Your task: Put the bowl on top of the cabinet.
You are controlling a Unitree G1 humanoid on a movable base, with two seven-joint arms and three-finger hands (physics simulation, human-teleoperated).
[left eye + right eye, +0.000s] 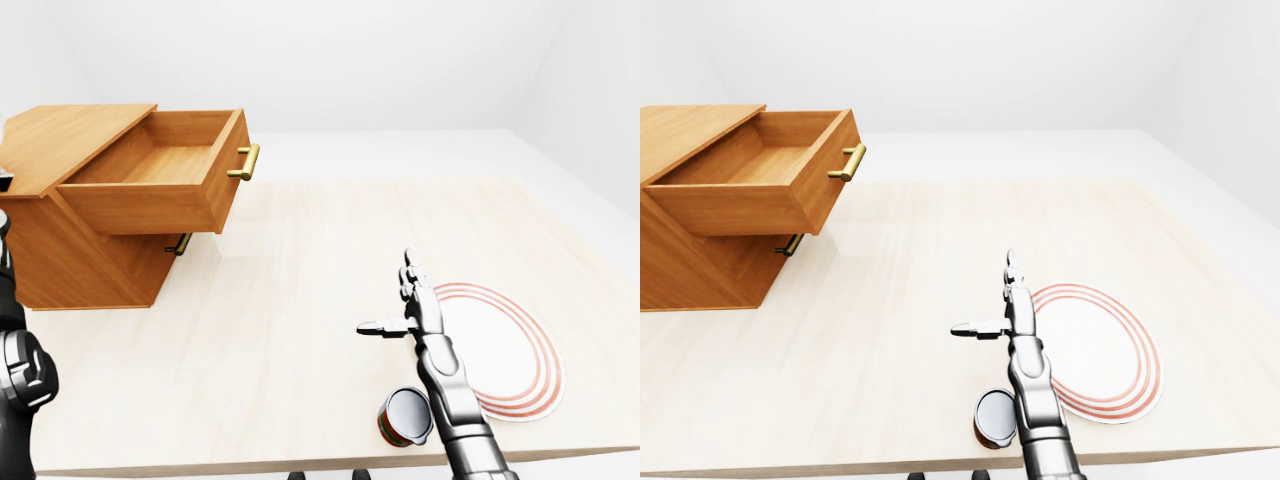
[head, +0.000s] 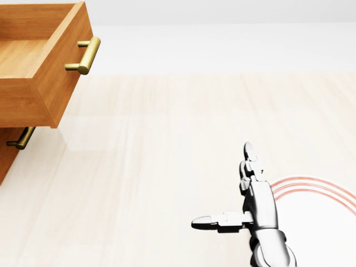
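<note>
Drawer point(image 1: 150, 185) juts open; can point(image 1: 405, 417) lies near bowl point(image 1: 500, 350).

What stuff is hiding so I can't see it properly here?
- Left arm: its hand is cut off by the left-eye view's left edge.
- Bowl: the head view's right and bottom edges cut it off; the right arm covers its left side in the right-eye view.
- Can: label too small to read; missing from the head view.
- Lower drawer: tucked under the open drawer, little beyond its handle shows.
</note>
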